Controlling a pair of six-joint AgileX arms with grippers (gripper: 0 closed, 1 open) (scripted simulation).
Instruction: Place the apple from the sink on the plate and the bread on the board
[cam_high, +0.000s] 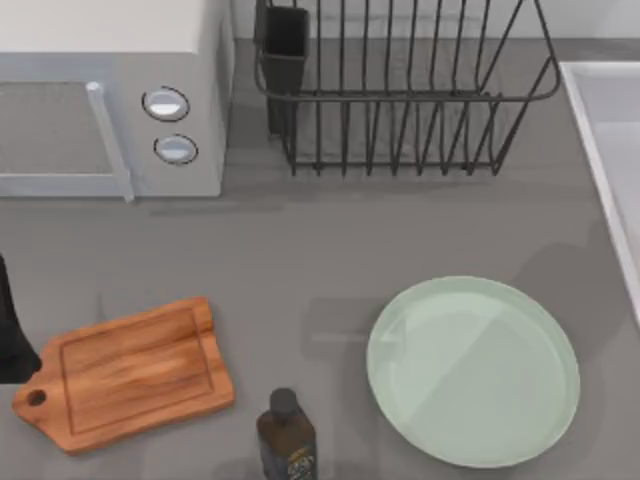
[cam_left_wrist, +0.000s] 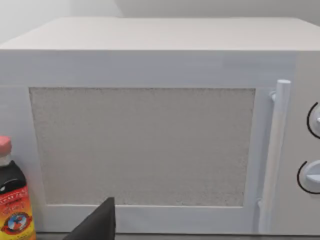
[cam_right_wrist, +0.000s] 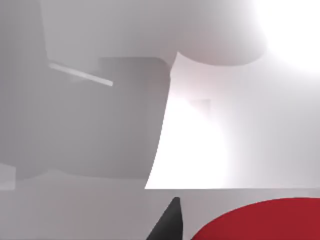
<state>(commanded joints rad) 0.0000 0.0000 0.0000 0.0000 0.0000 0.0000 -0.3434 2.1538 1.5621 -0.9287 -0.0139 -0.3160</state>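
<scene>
From above, the grey table carries a large round pale mint-green plate (cam_high: 473, 371) with nothing on it, toward the right, and a brown wooden cutting board (cam_high: 130, 372) with a holed handle, also bare, toward the left. Between them at the near edge stands a dark glass bottle (cam_high: 286, 435), its lower part cut off. A white microwave (cam_high: 110, 95) sits at the back left beside a black wire dish rack (cam_high: 400, 95), whose slots hold nothing. The pale grey-white sink (cam_high: 608, 150) is cut by the right edge, so its inside is hidden. A dark piece of the left arm (cam_high: 12, 325) pokes in at the left edge, just beside the board's handle. The left wrist camera faces the microwave door; one dark fingertip (cam_left_wrist: 100, 225) of the left gripper shows at the frame's edge, and I cannot tell whether that gripper is open or closed. A dark sauce bottle with a red cap (cam_left_wrist: 14, 200), partly cut off, stands off to one side of it. In the right wrist view the small bright red apple (cam_right_wrist: 260, 220) lies against pale sink walls, right beside a dark fingertip (cam_right_wrist: 167, 225) of the right gripper; its grip is hard to make out.
</scene>
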